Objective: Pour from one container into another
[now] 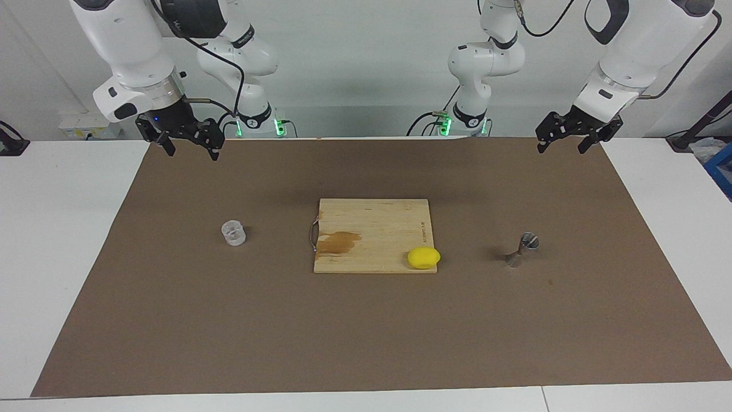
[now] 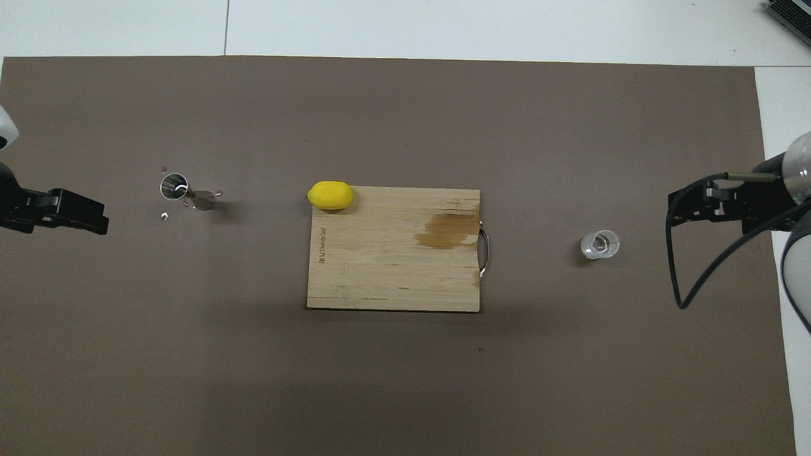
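A small clear glass cup (image 1: 234, 233) stands on the brown mat toward the right arm's end; it also shows in the overhead view (image 2: 600, 244). A steel hourglass jigger (image 1: 525, 249) stands upright on the mat toward the left arm's end, and shows in the overhead view (image 2: 184, 192). My right gripper (image 1: 191, 146) hangs open and empty in the air near its base, apart from the cup; it shows in the overhead view (image 2: 694, 206). My left gripper (image 1: 563, 143) hangs open and empty near its base, apart from the jigger, and shows in the overhead view (image 2: 76, 214).
A wooden cutting board (image 1: 372, 229) with a dark stain and a metal handle lies mid-table between cup and jigger. A yellow lemon (image 1: 424, 258) sits on its corner farther from the robots, toward the jigger. The brown mat (image 1: 366, 343) covers most of the white table.
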You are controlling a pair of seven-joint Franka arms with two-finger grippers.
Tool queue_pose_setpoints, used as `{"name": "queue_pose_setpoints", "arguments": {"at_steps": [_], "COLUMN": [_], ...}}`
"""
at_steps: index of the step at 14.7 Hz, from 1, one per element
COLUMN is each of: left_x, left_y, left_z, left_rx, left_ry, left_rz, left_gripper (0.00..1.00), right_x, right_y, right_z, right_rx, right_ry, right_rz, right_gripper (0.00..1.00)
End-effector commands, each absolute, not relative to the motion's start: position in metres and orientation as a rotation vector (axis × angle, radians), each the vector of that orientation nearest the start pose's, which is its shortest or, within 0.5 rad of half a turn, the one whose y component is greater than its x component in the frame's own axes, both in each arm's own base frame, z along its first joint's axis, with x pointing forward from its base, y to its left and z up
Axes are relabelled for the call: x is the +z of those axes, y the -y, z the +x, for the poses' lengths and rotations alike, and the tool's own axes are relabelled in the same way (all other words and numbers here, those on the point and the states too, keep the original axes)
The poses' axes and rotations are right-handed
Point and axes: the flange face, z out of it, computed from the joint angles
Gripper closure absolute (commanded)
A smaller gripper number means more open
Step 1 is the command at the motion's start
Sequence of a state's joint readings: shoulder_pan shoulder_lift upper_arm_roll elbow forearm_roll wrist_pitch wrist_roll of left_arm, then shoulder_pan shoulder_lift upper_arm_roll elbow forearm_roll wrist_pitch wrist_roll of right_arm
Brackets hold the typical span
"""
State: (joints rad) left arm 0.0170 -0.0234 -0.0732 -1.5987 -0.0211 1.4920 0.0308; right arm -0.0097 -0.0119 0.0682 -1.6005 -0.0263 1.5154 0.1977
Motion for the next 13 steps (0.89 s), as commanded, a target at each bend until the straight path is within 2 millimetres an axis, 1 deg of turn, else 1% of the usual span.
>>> {"name": "queue_pose_setpoints", "arguments": {"at_steps": [1, 4, 5, 7, 10, 11, 13], "left_x": [0.625, 0.623, 0.622, 0.621, 0.616, 0.61, 0.597], "left_y": [0.032, 0.031, 0.031, 0.024, 0.024, 0.024, 0.009], "left_z": [0.534, 0.533, 0.532, 0.532, 0.532, 0.531, 0.537], "left_rx": [0.119, 0.126, 0.131, 0.138, 0.172, 0.201, 0.245], "left_ry": [-0.148, -0.156, -0.139, -0.113, -0.075, -0.034, 0.17], "left_rz": [-3.145, -3.148, -3.148, -3.155, -3.191, -3.198, -3.233], "left_gripper": [0.0, 0.0, 0.0, 0.0, 0.0, 0.0, 0.0], "right_x": [0.614, 0.614, 0.614, 0.614, 0.614, 0.614, 0.614], "right_y": [-0.025, -0.026, -0.025, -0.026, -0.025, -0.025, -0.025], "right_z": [0.541, 0.541, 0.541, 0.541, 0.541, 0.541, 0.541], "right_rx": [0.119, 0.119, 0.119, 0.121, 0.119, 0.121, 0.121], "right_ry": [-0.208, -0.206, -0.208, -0.206, -0.208, -0.209, -0.209], "right_rz": [-3.15, -3.15, -3.15, -3.149, -3.15, -3.15, -3.15], "right_gripper": [0.0, 0.0, 0.0, 0.0, 0.0, 0.0, 0.0]}}
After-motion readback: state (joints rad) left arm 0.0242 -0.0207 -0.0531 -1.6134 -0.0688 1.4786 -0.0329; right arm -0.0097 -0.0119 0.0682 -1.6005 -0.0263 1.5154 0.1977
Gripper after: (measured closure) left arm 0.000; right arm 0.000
